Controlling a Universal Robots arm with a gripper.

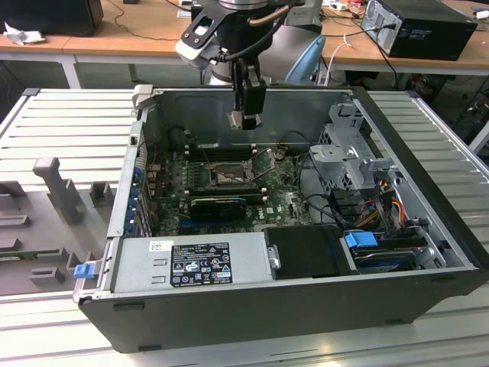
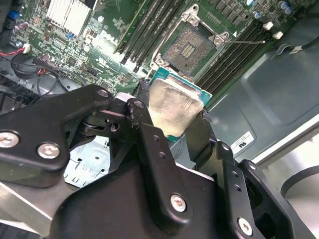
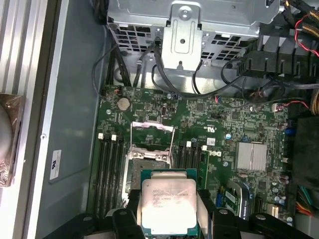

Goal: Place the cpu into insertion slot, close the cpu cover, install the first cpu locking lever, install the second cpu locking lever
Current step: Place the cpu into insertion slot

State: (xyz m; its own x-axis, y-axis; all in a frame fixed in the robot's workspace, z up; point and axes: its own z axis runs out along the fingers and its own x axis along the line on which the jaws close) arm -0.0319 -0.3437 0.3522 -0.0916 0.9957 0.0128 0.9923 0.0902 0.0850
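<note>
One open computer case (image 1: 252, 310) holds a green board (image 1: 284, 205) with the insertion slot (image 2: 188, 48) uncovered. The gripper (image 2: 173, 106) has its jaws squeezed on the cpu (image 3: 168, 200), up above that slot. A white sticker (image 2: 243, 140) has words too tiny to read.

The arm (image 1: 218, 30) has a silver-grey rounded body, and dark cables (image 1: 263, 17) curve over its wrist part. The gripper (image 2: 174, 107) is matt black. Its fingers (image 2: 154, 149) are flat, angular links with small round holes, and shiny silver screws (image 2: 48, 149) join the black plates.
</note>
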